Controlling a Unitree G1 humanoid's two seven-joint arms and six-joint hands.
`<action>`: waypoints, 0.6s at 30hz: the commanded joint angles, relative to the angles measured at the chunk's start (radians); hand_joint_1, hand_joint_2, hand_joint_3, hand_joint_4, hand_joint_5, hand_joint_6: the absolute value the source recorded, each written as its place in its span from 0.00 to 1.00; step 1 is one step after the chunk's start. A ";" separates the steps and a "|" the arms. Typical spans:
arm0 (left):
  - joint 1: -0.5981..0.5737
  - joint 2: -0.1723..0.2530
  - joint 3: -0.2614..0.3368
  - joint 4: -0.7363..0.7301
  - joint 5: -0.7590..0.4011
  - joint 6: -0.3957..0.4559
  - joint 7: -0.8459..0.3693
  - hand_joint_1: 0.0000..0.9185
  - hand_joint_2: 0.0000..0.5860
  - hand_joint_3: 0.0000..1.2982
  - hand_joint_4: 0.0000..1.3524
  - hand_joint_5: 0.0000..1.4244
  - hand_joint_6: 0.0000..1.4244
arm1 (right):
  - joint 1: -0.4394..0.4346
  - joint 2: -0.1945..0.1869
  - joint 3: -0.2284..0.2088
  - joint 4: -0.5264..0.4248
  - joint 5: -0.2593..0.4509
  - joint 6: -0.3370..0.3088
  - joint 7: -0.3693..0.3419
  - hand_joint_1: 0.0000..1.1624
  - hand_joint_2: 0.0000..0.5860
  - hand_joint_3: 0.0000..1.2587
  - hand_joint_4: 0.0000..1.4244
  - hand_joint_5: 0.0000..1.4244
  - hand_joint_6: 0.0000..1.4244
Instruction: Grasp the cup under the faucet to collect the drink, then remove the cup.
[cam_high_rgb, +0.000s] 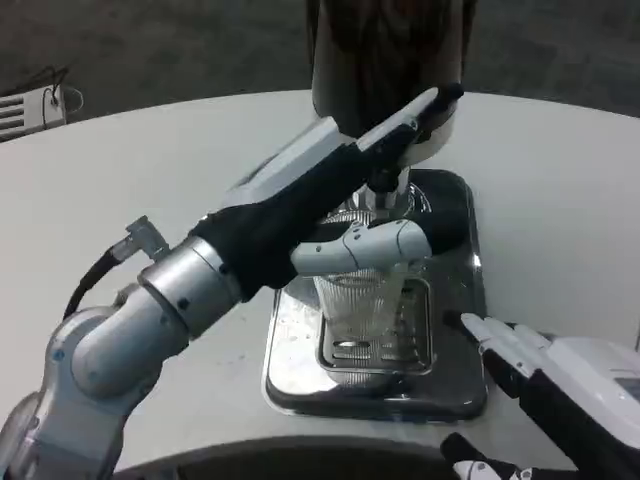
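Left hand (340, 215) open above the clear cup (365, 315) under the faucet (385, 185); right hand (530, 365) near the cup, fingers apart, holding nothing.

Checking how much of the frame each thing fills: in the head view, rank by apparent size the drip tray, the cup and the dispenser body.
1. drip tray
2. dispenser body, cropped by the frame's top, so unsure
3. cup, partly covered by the left hand

The left arm (150, 320) is a silver ribbed forearm with a rounded grey elbow housing, a black cable looping beside it and a black wrist sleeve leading to a left hand (350, 195) with white back and black-tipped fingers, while the right hand (540, 365) shows white shells over black.
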 joint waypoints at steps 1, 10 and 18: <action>0.007 0.017 -0.044 0.035 0.036 -0.001 -0.043 0.00 0.08 0.00 0.00 0.03 0.10 | 0.019 0.033 -0.025 -0.017 0.071 0.051 -0.017 0.40 0.80 0.01 0.00 0.00 0.00; -0.014 0.030 -0.061 0.069 0.057 -0.028 -0.051 0.00 0.06 0.00 0.00 0.02 0.10 | 0.015 0.071 -0.036 0.047 0.214 0.186 -0.139 0.46 0.61 0.00 0.00 0.03 0.01; -0.021 0.037 -0.067 0.084 0.069 -0.051 -0.053 0.00 0.05 0.00 0.00 0.02 0.09 | 0.059 0.104 -0.034 0.186 0.362 0.138 -0.377 0.59 0.45 0.00 0.00 0.08 0.06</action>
